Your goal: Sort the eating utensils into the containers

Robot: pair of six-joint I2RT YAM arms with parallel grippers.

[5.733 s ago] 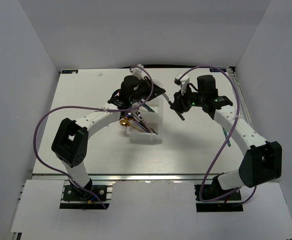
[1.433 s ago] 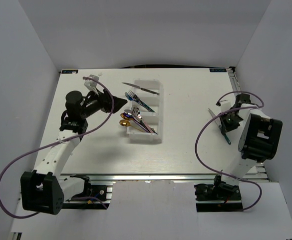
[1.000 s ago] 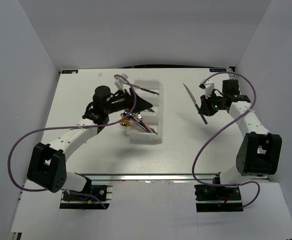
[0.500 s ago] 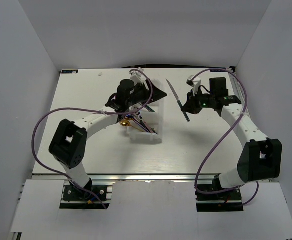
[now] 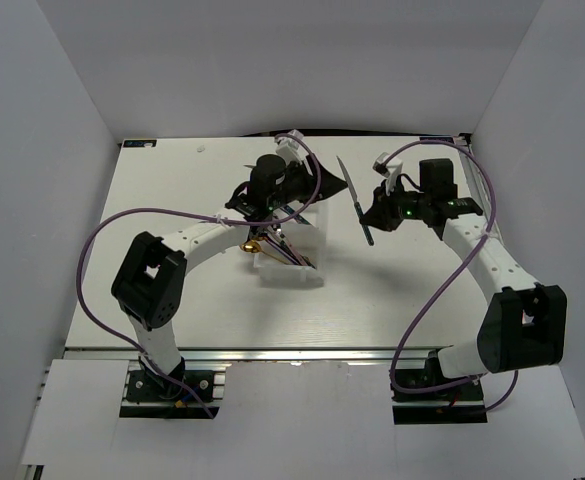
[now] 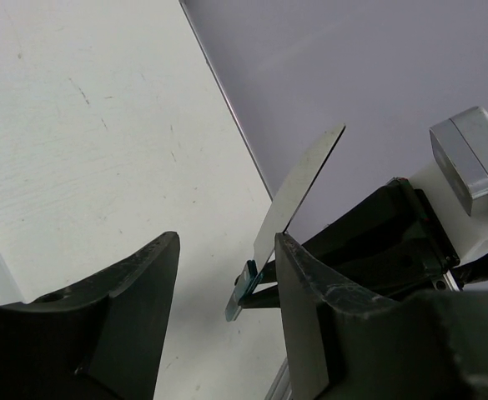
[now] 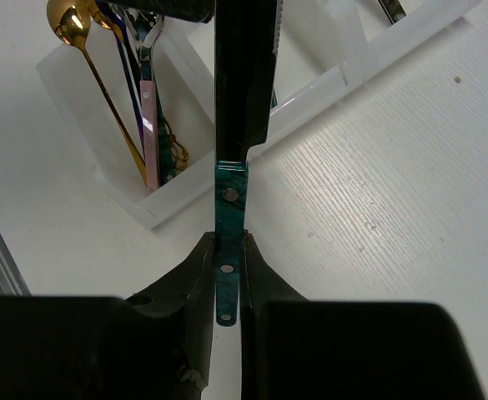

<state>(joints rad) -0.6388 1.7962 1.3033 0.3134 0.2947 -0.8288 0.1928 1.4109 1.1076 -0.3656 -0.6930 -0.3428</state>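
The right pincer [image 7: 227,250] is clenched on the teal handle of a knife [image 7: 229,196], held blade-out in the air near the organiser tray [image 7: 327,83], apparently so the left pincer [image 6: 227,250], jaws apart, can take it.

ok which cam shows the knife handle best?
Right wrist: the knife fills the frame, its teal riveted handle pinched between the right gripper jaws. Left wrist shows mostly the blade, with only the handle's end. Top external shows the whole knife, tiny.
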